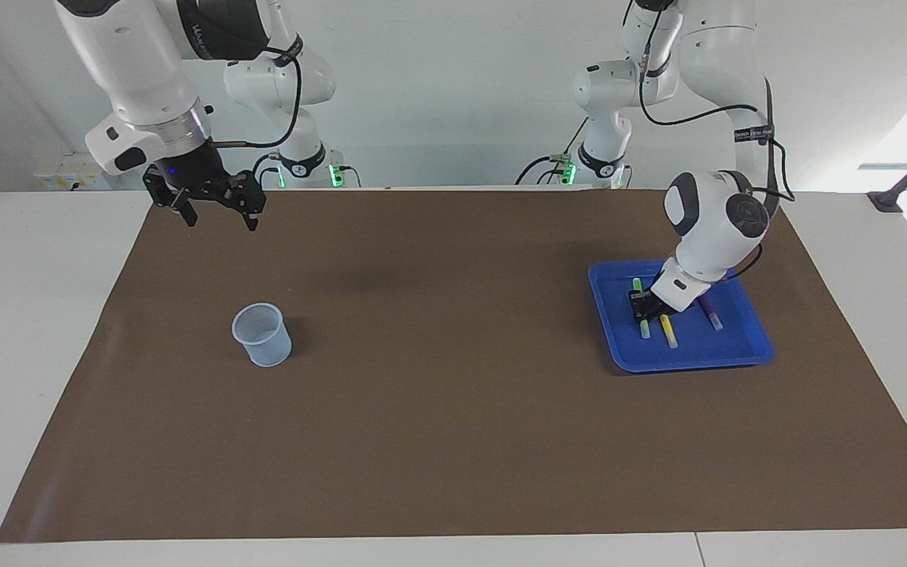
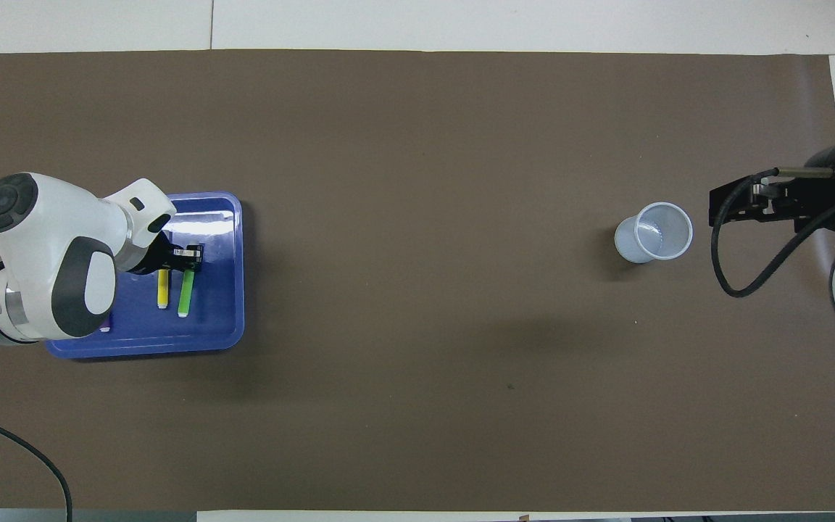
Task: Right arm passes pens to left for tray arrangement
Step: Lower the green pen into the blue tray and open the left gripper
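Note:
The blue tray (image 1: 745, 353) lies toward the left arm's end of the table, also seen in the overhead view (image 2: 236, 290). In it lie the green pen (image 1: 645, 328), yellow pen (image 1: 668, 331) and purple pen (image 1: 710, 313), side by side. The overhead view shows the green pen (image 2: 185, 296) and yellow pen (image 2: 162, 288); the left arm hides nearly all of the purple pen (image 2: 104, 328). My left gripper (image 1: 644, 305) is down in the tray on the green pen's middle, also in the overhead view (image 2: 187, 258). My right gripper (image 1: 220, 219) is open, empty and raised over the mat's edge near its base; it shows in the overhead view (image 2: 744, 205).
A small pale plastic cup (image 1: 263, 335) stands upright on the brown mat (image 1: 438, 394) toward the right arm's end, also seen in the overhead view (image 2: 653, 232). White table surface borders the mat.

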{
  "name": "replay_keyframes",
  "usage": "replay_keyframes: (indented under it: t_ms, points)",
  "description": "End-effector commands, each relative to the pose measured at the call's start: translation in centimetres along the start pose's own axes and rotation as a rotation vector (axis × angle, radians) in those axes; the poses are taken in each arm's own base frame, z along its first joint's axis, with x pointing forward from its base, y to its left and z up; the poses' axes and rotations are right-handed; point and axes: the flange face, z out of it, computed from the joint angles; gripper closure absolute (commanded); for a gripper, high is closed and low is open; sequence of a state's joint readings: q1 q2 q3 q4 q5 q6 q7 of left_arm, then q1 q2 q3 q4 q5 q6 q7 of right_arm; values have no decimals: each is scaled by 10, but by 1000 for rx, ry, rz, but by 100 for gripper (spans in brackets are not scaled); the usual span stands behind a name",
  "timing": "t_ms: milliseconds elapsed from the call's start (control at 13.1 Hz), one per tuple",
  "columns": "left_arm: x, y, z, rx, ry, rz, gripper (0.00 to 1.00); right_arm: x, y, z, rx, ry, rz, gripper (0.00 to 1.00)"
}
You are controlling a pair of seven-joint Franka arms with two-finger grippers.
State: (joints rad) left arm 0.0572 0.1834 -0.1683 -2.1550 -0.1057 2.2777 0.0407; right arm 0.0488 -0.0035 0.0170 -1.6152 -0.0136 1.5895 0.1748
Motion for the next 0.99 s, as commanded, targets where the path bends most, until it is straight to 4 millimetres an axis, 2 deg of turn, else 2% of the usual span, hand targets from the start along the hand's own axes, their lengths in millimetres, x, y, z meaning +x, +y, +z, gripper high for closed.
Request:
replay_keyframes:
  t_ms: [0,76,153,458,917]
  points:
    - [1,-3,2,16,24,-11,100,1,4,0,-8,-10,29,0]
    - [1,-4,2,16,25,-5,79,2,5,0,-6,-9,32,0]
    - [1,-4,1,16,24,-1,2,2,10,0,-6,-6,40,0]
    - [1,-4,2,16,18,-3,0,1,17,4,-7,-17,44,0]
    - [2,-4,-1,15,7,-13,0,0,16,4,-7,-19,43,0]
